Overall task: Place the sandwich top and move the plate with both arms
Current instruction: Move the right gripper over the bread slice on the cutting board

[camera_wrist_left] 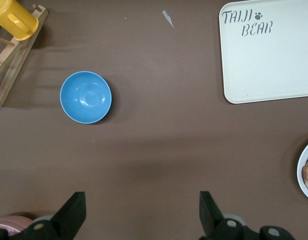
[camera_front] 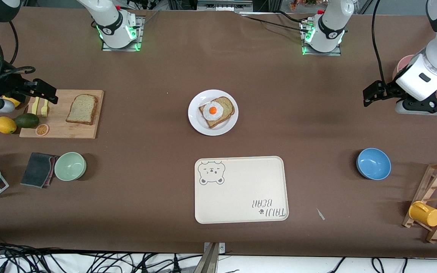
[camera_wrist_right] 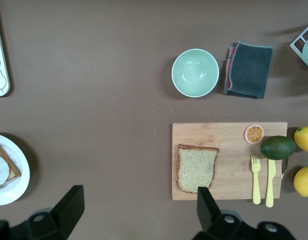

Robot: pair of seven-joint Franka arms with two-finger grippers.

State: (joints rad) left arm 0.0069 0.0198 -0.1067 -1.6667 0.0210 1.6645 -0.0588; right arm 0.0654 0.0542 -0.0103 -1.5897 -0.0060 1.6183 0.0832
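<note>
While both arms hang up in the air, the right claw [camera_wrist_right: 136, 212] gapes wide over the cutting board [camera_front: 61, 113], the bread slice [camera_front: 82, 109] lying flat on it just beneath; the left claw [camera_wrist_left: 141, 217] spreads open over bare table, blue bowl [camera_front: 373, 163] near; the plate [camera_front: 213, 112] with egg toast [camera_front: 216, 111] sits between them.

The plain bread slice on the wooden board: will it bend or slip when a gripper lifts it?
The sandwich top looks thin and flat, so it probably sags if pinched at one edge. Its speckled crumb looks rough, so slipping seems unlikely. It likely weighs little and lies loose on the board.
</note>
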